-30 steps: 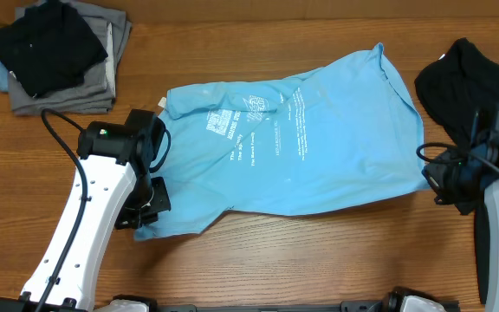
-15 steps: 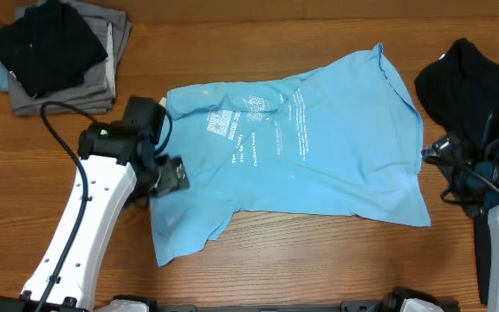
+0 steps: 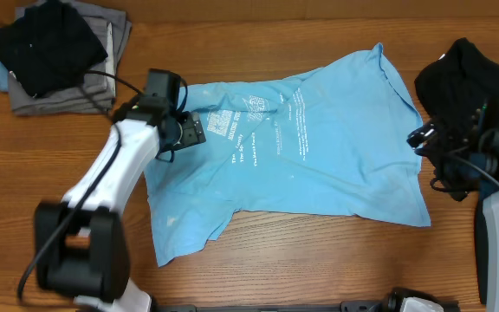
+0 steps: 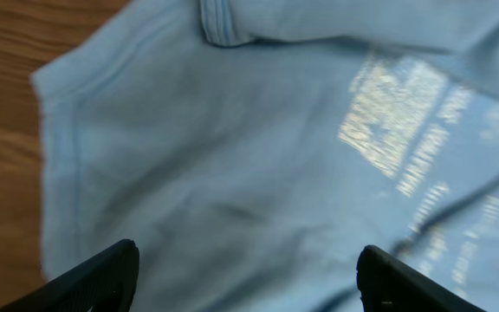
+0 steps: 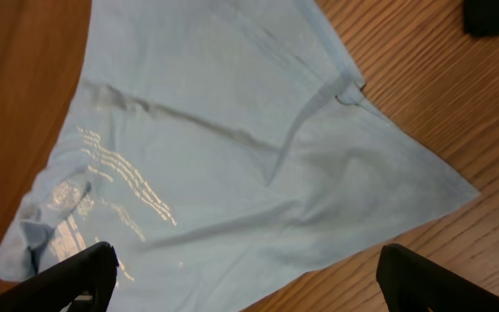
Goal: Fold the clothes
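Observation:
The clothes, a light blue T-shirt (image 3: 301,147) with white lettering, lie spread out in the middle of the wooden table. My left gripper (image 3: 194,132) hovers over the shirt's upper left part, beside the print. In the left wrist view that gripper (image 4: 249,282) is open, with only blue cloth (image 4: 232,156) beneath it. My right gripper (image 3: 424,139) hangs just off the shirt's right edge. It (image 5: 249,277) is open wide and holds nothing; below it lie the shirt's corner (image 5: 232,130) and bare wood.
A stack of grey folded garments (image 3: 102,87) with a black one (image 3: 46,43) on top sits at the back left. A black garment (image 3: 462,78) lies at the right edge, close to my right arm.
Both grippers have opened and let go of the shirt. Its lower edge now lies flat. My left gripper moved up and right toward the print; my right gripper lifted slightly away.

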